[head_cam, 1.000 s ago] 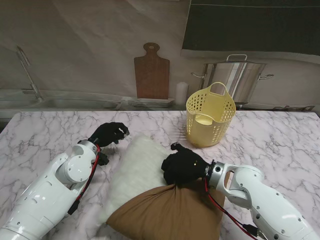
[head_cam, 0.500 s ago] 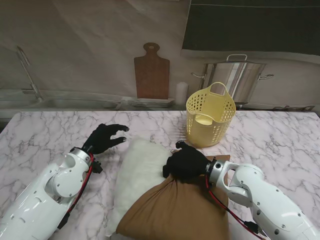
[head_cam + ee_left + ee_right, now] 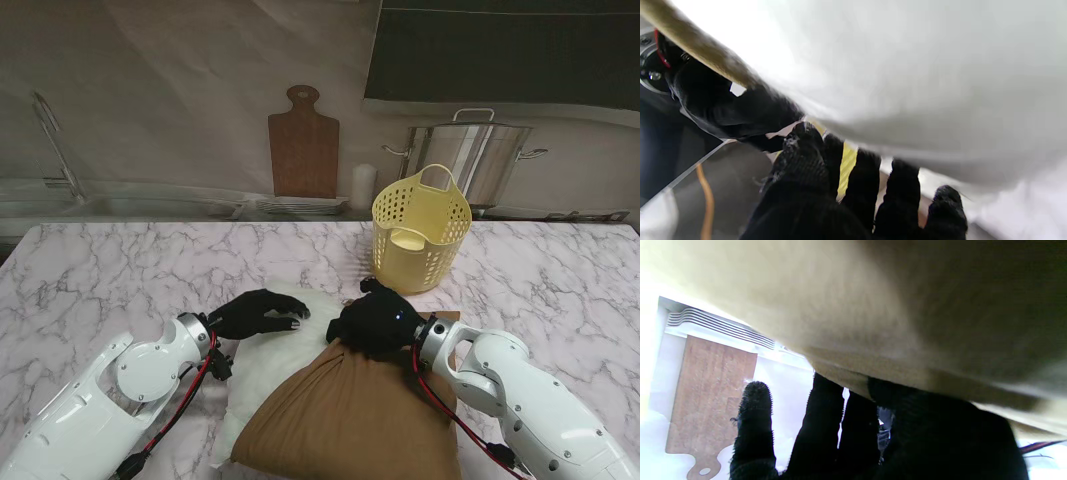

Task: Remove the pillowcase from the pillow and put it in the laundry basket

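Note:
A brown pillowcase point(image 3: 350, 420) covers the near part of a white pillow point(image 3: 262, 362) lying on the marble table; the pillow's far end sticks out bare. My right hand point(image 3: 375, 322) is shut on the bunched far edge of the pillowcase. My left hand point(image 3: 262, 315) is at the bare pillow end, part open with its fingers and thumb curved, holding nothing. In the left wrist view its fingers point(image 3: 870, 186) stretch along the white pillow point(image 3: 923, 83). The right wrist view is mostly filled by the pillowcase point(image 3: 873, 306). The yellow laundry basket point(image 3: 421, 236) stands upright just beyond my right hand.
A wooden cutting board point(image 3: 303, 143) leans on the back wall, with a white cylinder point(image 3: 363, 185) beside it. A steel pot point(image 3: 478, 158) stands behind the basket. The marble table point(image 3: 100, 270) extends to the left and right of the pillow.
My left hand has swung right from the table onto the bare end of the pillow. My right hand has kept its hold and shifted slightly away from me with the pillowcase edge.

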`<state>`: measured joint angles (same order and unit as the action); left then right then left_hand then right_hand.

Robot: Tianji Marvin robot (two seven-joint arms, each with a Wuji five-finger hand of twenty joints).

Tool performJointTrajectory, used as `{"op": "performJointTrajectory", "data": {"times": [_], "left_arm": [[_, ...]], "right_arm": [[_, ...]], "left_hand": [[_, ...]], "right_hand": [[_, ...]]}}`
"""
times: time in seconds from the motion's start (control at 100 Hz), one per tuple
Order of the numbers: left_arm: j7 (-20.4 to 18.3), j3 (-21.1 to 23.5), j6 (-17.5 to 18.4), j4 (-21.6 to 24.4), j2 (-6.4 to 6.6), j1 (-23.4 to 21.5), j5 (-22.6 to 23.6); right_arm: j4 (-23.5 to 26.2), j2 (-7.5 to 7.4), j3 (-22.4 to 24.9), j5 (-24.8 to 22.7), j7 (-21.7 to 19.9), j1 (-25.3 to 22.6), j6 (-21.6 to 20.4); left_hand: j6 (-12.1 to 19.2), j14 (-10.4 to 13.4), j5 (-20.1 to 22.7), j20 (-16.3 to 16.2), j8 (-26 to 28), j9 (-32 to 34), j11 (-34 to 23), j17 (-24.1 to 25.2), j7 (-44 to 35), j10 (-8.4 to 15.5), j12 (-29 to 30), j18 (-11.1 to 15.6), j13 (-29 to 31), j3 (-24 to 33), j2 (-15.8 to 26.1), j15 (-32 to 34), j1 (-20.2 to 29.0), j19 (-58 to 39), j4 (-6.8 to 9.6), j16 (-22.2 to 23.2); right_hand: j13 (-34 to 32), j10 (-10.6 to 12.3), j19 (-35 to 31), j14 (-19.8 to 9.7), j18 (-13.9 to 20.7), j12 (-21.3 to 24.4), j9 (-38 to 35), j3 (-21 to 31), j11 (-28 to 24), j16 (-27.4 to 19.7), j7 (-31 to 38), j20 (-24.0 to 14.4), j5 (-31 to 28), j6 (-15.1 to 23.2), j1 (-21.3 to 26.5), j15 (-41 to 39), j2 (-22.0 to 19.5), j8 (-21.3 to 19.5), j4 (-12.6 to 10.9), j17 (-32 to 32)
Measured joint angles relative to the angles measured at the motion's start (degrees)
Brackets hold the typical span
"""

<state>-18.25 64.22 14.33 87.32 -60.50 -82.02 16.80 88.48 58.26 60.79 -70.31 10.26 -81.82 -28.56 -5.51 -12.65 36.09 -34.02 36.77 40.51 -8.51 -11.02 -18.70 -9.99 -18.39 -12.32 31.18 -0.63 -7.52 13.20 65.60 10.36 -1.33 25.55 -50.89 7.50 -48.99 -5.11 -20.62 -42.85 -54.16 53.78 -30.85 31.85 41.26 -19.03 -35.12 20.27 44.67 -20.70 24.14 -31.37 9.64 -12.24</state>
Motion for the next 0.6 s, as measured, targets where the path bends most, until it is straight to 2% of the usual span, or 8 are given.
{"op": "performJointTrajectory", "data": {"times": [0.04, 0.08, 0.15, 0.22, 0.25, 0.4, 0.52, 0.6], "left_arm": [[-4.2, -0.5, -1.7, -1.5, 0.05, 1.1, -4.4], [-6.9, -1.4, -2.5, -2.7, 0.31, 2.3, -5.5], [-8.1, -4.3, -3.6, -4.2, 1.14, 4.9, -3.3], [-10.0, -6.9, -5.9, -5.0, 1.70, 7.4, -2.5], [-11.0, -7.8, -6.8, -5.4, 1.81, 8.5, -3.0], [-13.5, -12.2, -10.0, -8.3, 1.92, 13.3, -7.5], [-14.5, -14.6, -12.2, -9.0, 1.87, 15.5, -7.3], [-15.0, -15.9, -13.2, -9.5, 1.79, 17.0, -7.4]], "right_arm": [[0.4, 0.04, 0.7, 0.0, -0.1, -0.7, 0.0], [0.9, 0.05, 1.2, 0.0, -0.2, -1.4, 0.1], [1.9, 0.05, 2.1, 0.1, -0.3, -2.8, 0.4], [3.0, 0.05, 2.8, 0.8, -0.4, -4.1, 0.5], [3.4, 0.05, 2.9, 1.2, -0.4, -4.6, 0.5], [5.7, 0.05, 3.0, 1.8, -0.7, -6.3, -0.1], [6.2, 0.20, 2.3, 7.3, -2.7, -6.5, -3.5], [6.1, 0.31, 0.9, 10.4, -3.6, -6.0, -5.7]], "left_hand": [[0.0, 0.0, 0.4, 1.0, 0.1, 0.3, 0.1, 0.0, -0.2, 0.0, -0.1, 1.1, 0.0, 0.0, 0.0, -0.5, 0.0, 0.7, 0.00, -0.3], [0.0, 0.6, 0.4, 1.0, 0.1, 0.3, 0.8, 0.4, -0.2, 0.4, -0.1, 1.7, -0.1, 0.0, 0.0, -1.2, 0.0, 1.0, 0.00, -0.5], [0.4, 2.1, 0.3, 1.1, -0.7, -1.7, 1.9, 1.0, 0.7, 1.6, 0.3, 2.3, -1.2, 0.0, 0.0, -1.8, -0.1, 1.0, 0.00, -1.0], [0.7, 3.4, -1.0, 1.8, -2.1, -4.0, 2.4, 1.1, 2.1, 2.3, 1.6, 3.0, -2.4, 0.0, 0.2, -2.2, -0.9, 1.3, 0.00, -1.1], [0.7, 3.7, -1.1, 1.9, -2.6, -4.6, 2.4, 1.2, 2.2, 2.3, 2.0, 3.4, -2.5, 0.0, 0.6, -2.4, -1.4, 2.5, 0.00, -1.1], [0.7, 4.3, -3.1, 1.9, -3.2, -6.7, 2.3, 1.9, 3.9, 2.3, 2.3, 4.8, -3.6, -0.1, 2.5, -2.8, -3.1, 4.7, 0.00, -1.5], [0.7, 4.9, -4.7, 1.9, -3.3, -7.6, 2.3, 2.5, 4.7, 2.4, 2.5, 5.4, -4.3, -0.1, 4.0, -2.7, -4.3, 5.4, 0.00, -1.5], [0.7, 5.0, -4.7, 1.9, -3.3, -7.9, 2.3, 2.5, 4.8, 2.4, 2.5, 5.5, -4.4, -0.1, 4.6, -2.7, -4.4, 5.4, 0.00, -1.5]], "right_hand": [[0.0, 0.0, 0.0, 0.0, 0.0, 0.0, 0.0, -0.8, 0.0, -0.4, 0.2, 0.0, 1.3, -0.1, -1.8, 0.0, -0.7, 0.8, -0.6, 0.0], [0.1, 0.1, 0.0, -0.1, -0.1, 0.3, 0.0, -2.3, 0.0, -0.8, 1.1, 0.0, 2.1, -0.4, -4.0, 0.0, -1.5, 2.6, -1.3, 0.1], [1.6, -1.0, 0.0, 0.1, -0.1, 3.3, 2.5, -6.4, -0.3, -1.9, 2.6, 0.0, 3.5, -2.0, -8.1, 0.8, -2.5, 4.8, -2.1, 0.3], [3.3, -2.8, 0.3, 1.2, -0.2, 7.0, 6.6, -9.1, -0.5, -2.9, 3.0, 0.0, 3.5, -2.3, -9.1, 2.0, -2.6, 5.4, -2.5, 0.9], [3.8, -3.7, 0.3, 2.2, -0.2, 8.0, 8.4, -9.7, -0.6, -3.2, 3.1, 0.0, 3.5, -2.3, -9.1, 2.4, -3.0, 5.5, -2.8, 0.9], [4.5, -4.5, 0.4, 5.0, -0.2, 12.9, 12.8, -9.9, 2.3, -5.3, 2.9, -0.5, 4.1, -2.7, -9.1, 3.2, -3.0, 5.5, -2.9, 0.9], [4.5, -3.1, 0.1, 5.3, -0.2, 17.3, 12.5, -3.3, 3.8, -7.3, -3.3, -1.1, 4.1, -4.7, -8.8, 4.9, -2.4, 3.9, -3.4, 0.2], [4.4, -1.5, 0.3, 5.3, -0.2, 17.3, 7.1, 1.3, 4.8, -7.8, -10.1, -1.1, 6.1, -4.7, -3.2, 5.0, -2.3, 2.0, -3.6, 0.1]]}}
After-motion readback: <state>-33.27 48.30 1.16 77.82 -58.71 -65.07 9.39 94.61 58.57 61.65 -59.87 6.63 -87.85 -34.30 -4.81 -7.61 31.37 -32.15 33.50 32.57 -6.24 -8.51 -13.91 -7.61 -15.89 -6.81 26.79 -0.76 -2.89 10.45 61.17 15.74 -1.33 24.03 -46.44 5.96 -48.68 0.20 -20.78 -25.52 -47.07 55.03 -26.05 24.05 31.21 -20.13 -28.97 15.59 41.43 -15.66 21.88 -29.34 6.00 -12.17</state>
